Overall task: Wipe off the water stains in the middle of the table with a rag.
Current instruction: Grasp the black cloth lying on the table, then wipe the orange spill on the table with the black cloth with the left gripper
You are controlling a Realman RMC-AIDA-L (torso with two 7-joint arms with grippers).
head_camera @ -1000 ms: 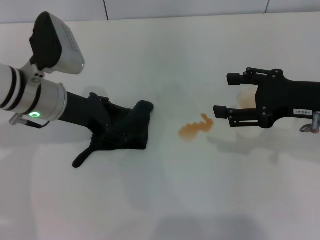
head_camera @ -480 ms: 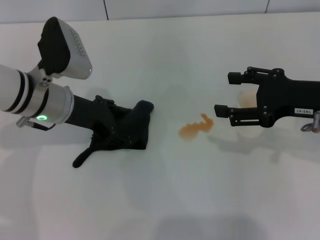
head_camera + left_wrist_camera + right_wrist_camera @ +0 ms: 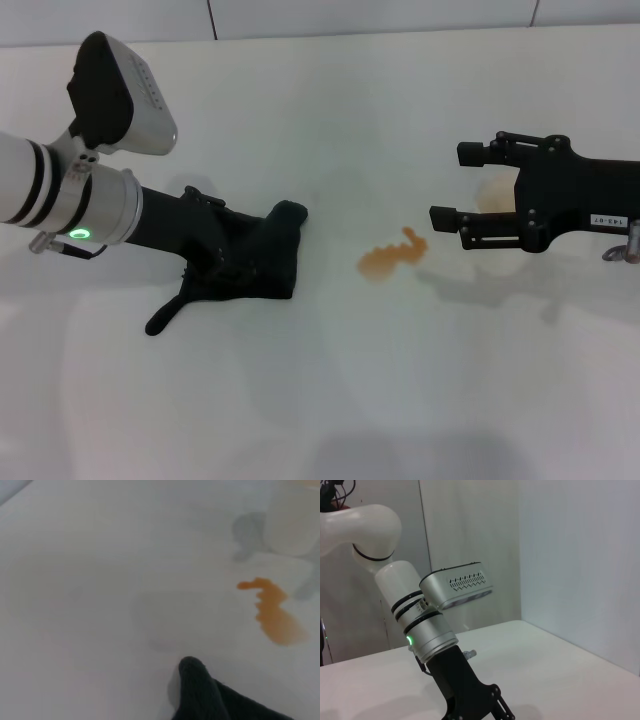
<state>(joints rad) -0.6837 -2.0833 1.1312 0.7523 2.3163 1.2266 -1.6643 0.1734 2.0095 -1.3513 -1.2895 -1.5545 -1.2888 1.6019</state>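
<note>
The water stains (image 3: 392, 256) are a small orange-brown puddle in the middle of the white table (image 3: 330, 400). The black rag (image 3: 262, 262) lies to their left, its narrow tail pointing toward the front. My left gripper (image 3: 212, 250) rests on the rag's left part, black on black. My right gripper (image 3: 447, 186) is open, hovering right of the stains. In the left wrist view a corner of the rag (image 3: 202, 692) points at the stains (image 3: 272, 612). The right wrist view shows the left arm (image 3: 427, 630) only.
A round cream-white cup (image 3: 493, 192) stands below the right gripper; it also shows in the left wrist view (image 3: 295, 520). The grey seamed wall (image 3: 300, 15) runs along the table's far edge.
The left wrist has shifted slightly right and down over the rag, then a little back. The rag, the stains and the right gripper have not visibly moved.
</note>
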